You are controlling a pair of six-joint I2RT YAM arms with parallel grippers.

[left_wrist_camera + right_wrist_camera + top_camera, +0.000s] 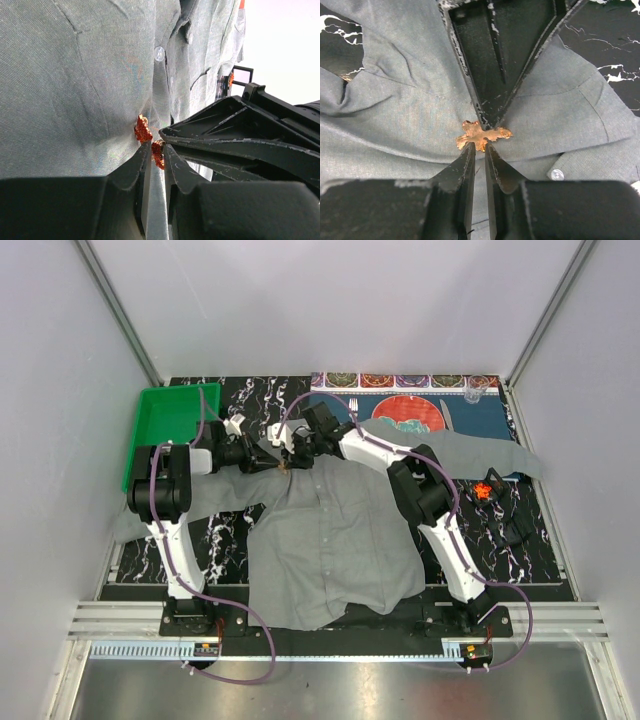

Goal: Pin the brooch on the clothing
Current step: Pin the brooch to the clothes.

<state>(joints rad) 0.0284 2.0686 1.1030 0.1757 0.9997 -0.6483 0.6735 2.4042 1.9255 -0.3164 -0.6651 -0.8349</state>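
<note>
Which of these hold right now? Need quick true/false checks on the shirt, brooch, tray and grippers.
1. The left gripper and right gripper meet at the brooch on the shirt. True.
2. The green tray sits at the far right of the table. False: the tray is at the far left.
3. A pale button shows near the brooch. True.
4. The shirt is folded inside the tray. False: it lies spread on the table.
5. A small orange item lies on the table beside the right arm. True.
</note>
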